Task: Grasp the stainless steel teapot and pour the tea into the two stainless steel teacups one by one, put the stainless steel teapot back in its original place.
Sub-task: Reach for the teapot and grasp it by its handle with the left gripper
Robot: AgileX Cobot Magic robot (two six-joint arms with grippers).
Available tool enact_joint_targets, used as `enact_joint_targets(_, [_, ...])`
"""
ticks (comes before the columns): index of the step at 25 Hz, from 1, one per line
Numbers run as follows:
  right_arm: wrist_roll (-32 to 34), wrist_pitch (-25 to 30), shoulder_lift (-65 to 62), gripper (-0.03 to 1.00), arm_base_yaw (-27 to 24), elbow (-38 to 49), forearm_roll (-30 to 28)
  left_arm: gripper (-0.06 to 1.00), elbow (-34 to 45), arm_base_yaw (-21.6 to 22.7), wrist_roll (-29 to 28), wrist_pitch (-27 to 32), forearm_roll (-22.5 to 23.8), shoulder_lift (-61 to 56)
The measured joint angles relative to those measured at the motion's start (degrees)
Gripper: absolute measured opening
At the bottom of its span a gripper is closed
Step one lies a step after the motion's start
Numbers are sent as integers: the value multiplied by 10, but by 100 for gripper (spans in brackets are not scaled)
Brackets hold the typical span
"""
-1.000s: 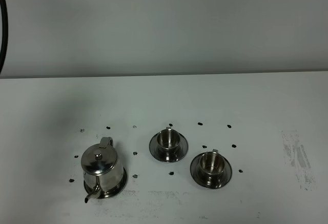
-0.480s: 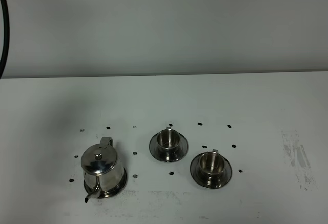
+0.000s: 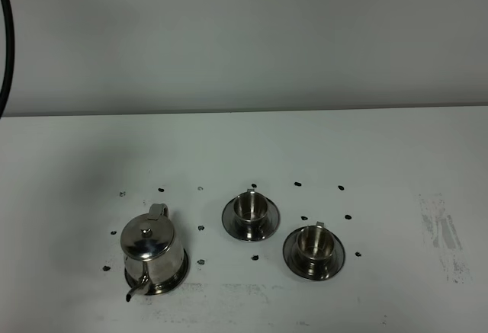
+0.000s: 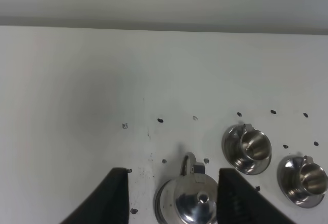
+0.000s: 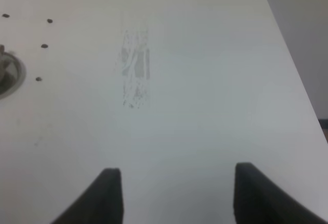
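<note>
Held left jaws spread, facing teapot (image 4: 197,206) on saucer (image 3: 181,270) near teacups (image 3: 250,208) (image 3: 314,243); held right jaws spread over desk (image 5: 205,106).

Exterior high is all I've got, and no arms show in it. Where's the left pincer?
Observer: The left wrist view shows the left pincer open and empty. The teapot is framed between its fingers, with no contact.
Operator: Right one?
Observer: The right pincer is open and empty too, over bare table near the scuff mark.
Operator: Any cup close to it?
Observer: No cup is close. Only part of a cup and its saucer shows at the edge of the right wrist view, well apart from the fingers.
</note>
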Motion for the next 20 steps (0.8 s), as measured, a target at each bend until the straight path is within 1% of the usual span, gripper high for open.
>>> enact_joint_targets(20, [0, 0, 0, 49, 0, 0, 0, 46, 0, 0, 4, -10, -3, 0])
